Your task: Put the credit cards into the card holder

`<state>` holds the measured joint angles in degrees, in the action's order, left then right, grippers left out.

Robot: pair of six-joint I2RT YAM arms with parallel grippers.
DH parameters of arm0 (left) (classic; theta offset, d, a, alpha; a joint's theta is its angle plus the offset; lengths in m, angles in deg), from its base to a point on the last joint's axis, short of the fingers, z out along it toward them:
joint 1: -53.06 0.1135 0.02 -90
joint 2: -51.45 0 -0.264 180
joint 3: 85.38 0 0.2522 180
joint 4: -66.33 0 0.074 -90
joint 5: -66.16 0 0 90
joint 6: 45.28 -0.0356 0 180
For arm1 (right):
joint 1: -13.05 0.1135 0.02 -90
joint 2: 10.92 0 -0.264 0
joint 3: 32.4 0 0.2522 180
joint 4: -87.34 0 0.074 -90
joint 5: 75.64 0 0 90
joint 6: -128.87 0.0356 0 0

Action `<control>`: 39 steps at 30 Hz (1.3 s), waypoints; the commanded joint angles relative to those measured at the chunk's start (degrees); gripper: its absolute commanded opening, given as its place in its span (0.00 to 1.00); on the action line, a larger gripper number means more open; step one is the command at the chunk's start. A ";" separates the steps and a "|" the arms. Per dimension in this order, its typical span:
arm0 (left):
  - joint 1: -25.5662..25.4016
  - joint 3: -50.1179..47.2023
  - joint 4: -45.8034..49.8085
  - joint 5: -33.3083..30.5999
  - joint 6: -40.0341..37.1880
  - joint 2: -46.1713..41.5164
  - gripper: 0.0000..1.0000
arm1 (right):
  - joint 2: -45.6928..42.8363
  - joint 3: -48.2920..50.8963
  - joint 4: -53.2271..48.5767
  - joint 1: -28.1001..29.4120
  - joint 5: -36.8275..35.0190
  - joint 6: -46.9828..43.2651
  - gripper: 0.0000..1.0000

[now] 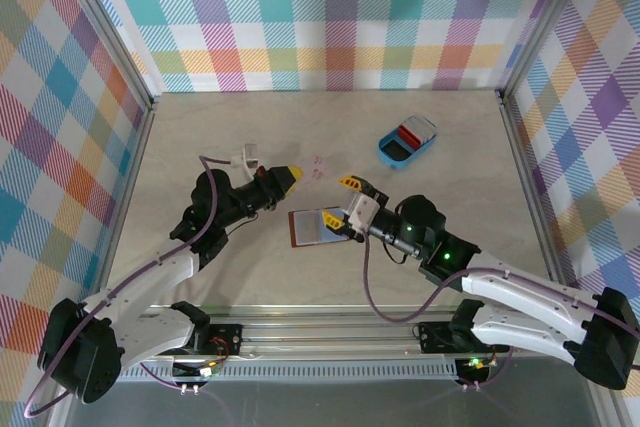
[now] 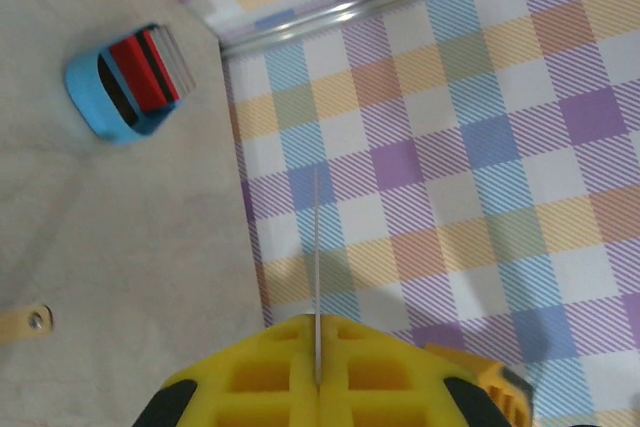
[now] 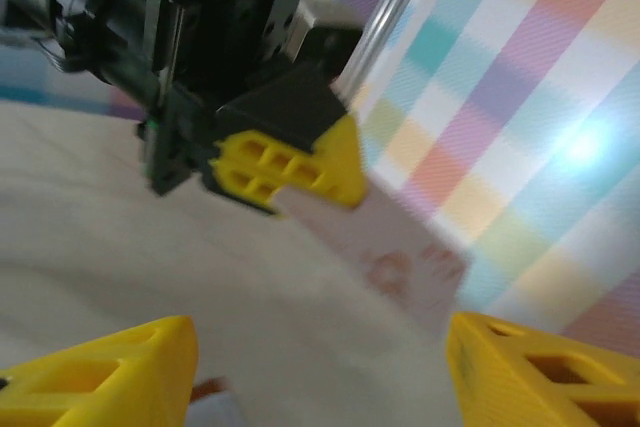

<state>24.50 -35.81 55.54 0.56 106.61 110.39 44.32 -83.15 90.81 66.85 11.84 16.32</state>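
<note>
**Item 1. Left pincer** [image 1: 292, 175]: stands left of centre over the bench [image 1: 200, 127], tips aimed toward 2 o'clock. The yellow fingers are pressed together and clamped on a card [image 1: 318, 165]. The card is pale and thin with faint red marks, and it juts beyond the tips. In the left wrist view the pincer [image 2: 318, 347] shows the card [image 2: 317, 247] edge-on, a fine line rising toward 12 o'clock. In the right wrist view the same pincer [image 3: 290, 172] holds the blurred card [image 3: 400, 257] out toward 4 o'clock.

**Item 2. Wallet** [image 1: 315, 227]: brown, lying open on the bench with the grey-blue lining up. It sits at 6 o'clock of the held card, between the two pincers.

**Item 3. Right pincer** [image 1: 342, 205]: stands at the wallet's 3 o'clock edge with its fingers apart. Whether it touches the wallet cannot be told. In its own wrist view the pincer [image 3: 320, 377] has its yellow fingers [image 3: 100, 377] in the lower corners, set wide.

**Item 4. Tray** [image 1: 383, 155]: blue and rounded, at 1 o'clock of the wallet and well apart from it. It holds red cards [image 1: 410, 132]. In the left wrist view the tray [image 2: 85, 97] sits at 10 o'clock with the red cards [image 2: 145, 62] inside.
</note>
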 commanded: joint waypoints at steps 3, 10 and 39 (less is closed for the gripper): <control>0.41 1.63 3.45 -3.57 -6.20 -1.19 0.00 | 3.13 -4.87 -8.77 -4.31 9.07 40.00 0.64; 0.34 1.01 4.39 -4.96 -7.91 -2.03 0.00 | 4.77 3.36 8.05 -14.04 19.53 73.73 0.64; -2.21 2.51 7.30 -10.66 -5.81 0.43 0.00 | 8.43 4.82 14.07 -14.53 18.28 92.53 0.68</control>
<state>22.75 -35.04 66.38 -8.75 100.64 110.94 52.65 -78.89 100.45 52.12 31.31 107.01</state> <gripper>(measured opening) 0.051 0.677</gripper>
